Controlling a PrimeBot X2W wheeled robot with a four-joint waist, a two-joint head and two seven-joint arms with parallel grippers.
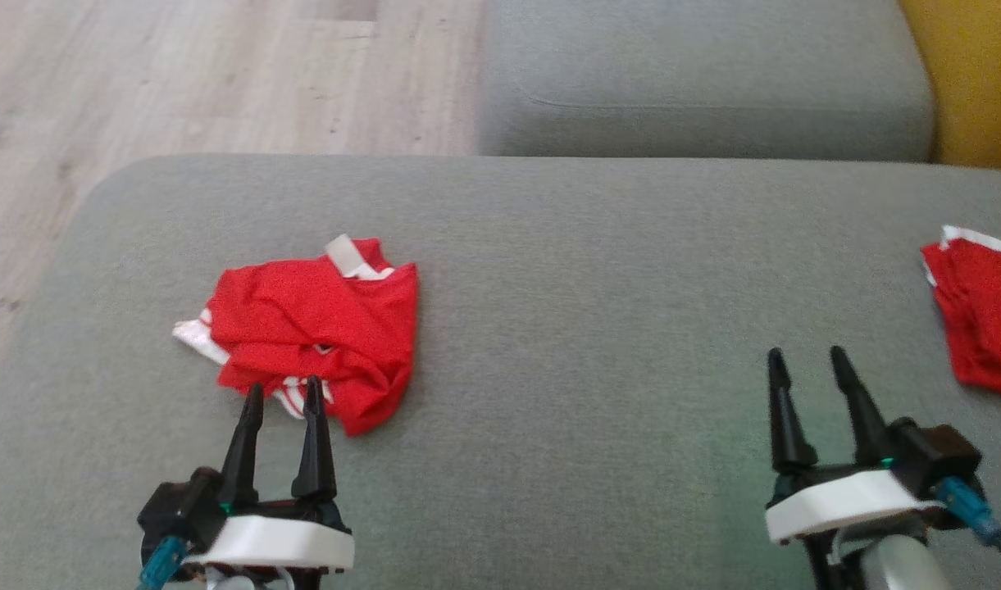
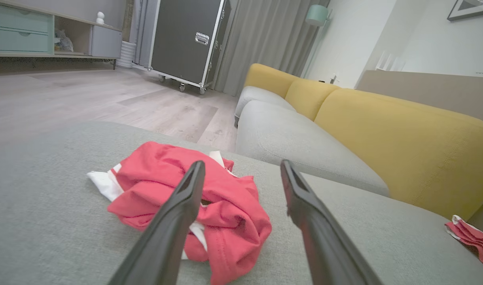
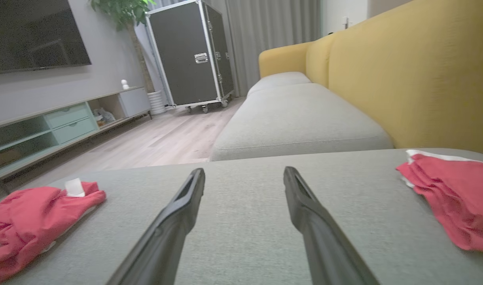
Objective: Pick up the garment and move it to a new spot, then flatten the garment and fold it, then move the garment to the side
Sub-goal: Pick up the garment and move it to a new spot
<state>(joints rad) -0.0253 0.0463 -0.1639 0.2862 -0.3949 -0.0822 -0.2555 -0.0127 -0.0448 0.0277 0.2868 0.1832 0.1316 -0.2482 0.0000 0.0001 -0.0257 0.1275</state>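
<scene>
A crumpled red garment with white trim [image 1: 316, 328] lies in a heap on the grey cushion [image 1: 598, 287], left of centre. My left gripper [image 1: 284, 392] is open, and its fingertips reach the heap's near edge. In the left wrist view the garment [image 2: 221, 213] sits between and behind the spread fingers [image 2: 186, 198]. My right gripper [image 1: 805, 359] stands open over bare cushion at the lower right, holding nothing. The right wrist view shows the heap [image 3: 31, 217] far to the left.
A second red garment with white trim [image 1: 980, 315] lies at the cushion's right edge. Another grey seat cushion [image 1: 697, 74] lies behind, with a yellow backrest [image 1: 975, 74] on the right. Wooden floor [image 1: 180, 74] runs along the left and far side.
</scene>
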